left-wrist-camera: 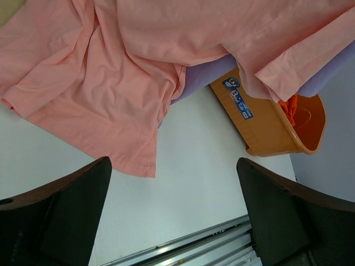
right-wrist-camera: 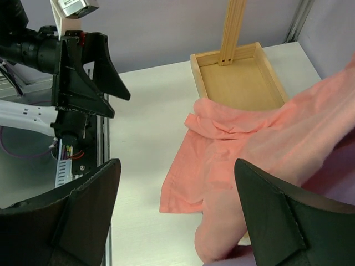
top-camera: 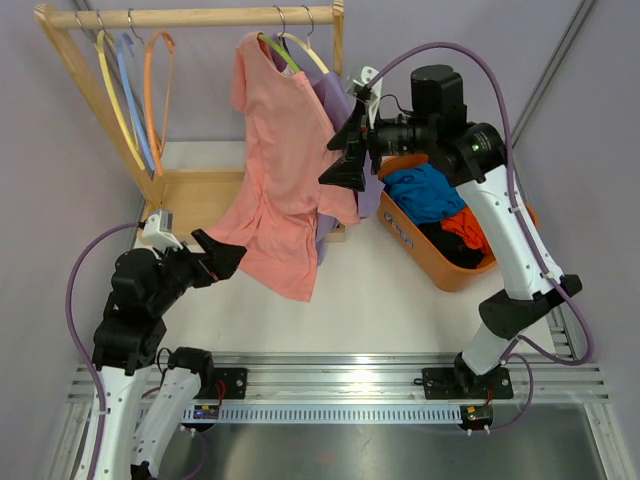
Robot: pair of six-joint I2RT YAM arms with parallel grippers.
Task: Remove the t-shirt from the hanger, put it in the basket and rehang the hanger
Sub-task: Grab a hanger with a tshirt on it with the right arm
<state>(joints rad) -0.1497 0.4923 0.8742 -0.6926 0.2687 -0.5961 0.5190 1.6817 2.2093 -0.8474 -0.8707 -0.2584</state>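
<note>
Hanging lopsided: pink t-shirt [top-camera: 285,170] on the green hanger [top-camera: 283,52], both grippers empty

So you're looking at the t-shirt dangling from the green hanger near the right end of the wooden rack's [top-camera: 200,17] top rod, toward the worktop's [top-camera: 400,310] far edge. It's slumping off to one side. Its lower part is draping over the front corner of the rack's base tray [top-camera: 195,190] and spilling onto the worktop toward the near left corner. A lavender garment [top-camera: 345,105] is hanging right behind it.

Your left gripper [top-camera: 222,255] is held well above the worktop, just beside the left side of the hem, fingers spread wide and holding nothing. In the left wrist view the hem is lying ahead of the gap, apart from both fingers.

Your right gripper [top-camera: 340,152] is hovering up high at the shirt's right side, by the sleeve, jaws also spread with nothing between them. From the overhead view I can't tell whether it's brushing the fabric.

Three empty hangers [top-camera: 130,88] are hanging at the rod's left end. An orange bin [top-camera: 445,260] with blue and orange clothes piled in it is sitting by the worktop's right edge, under the right arm.
</note>
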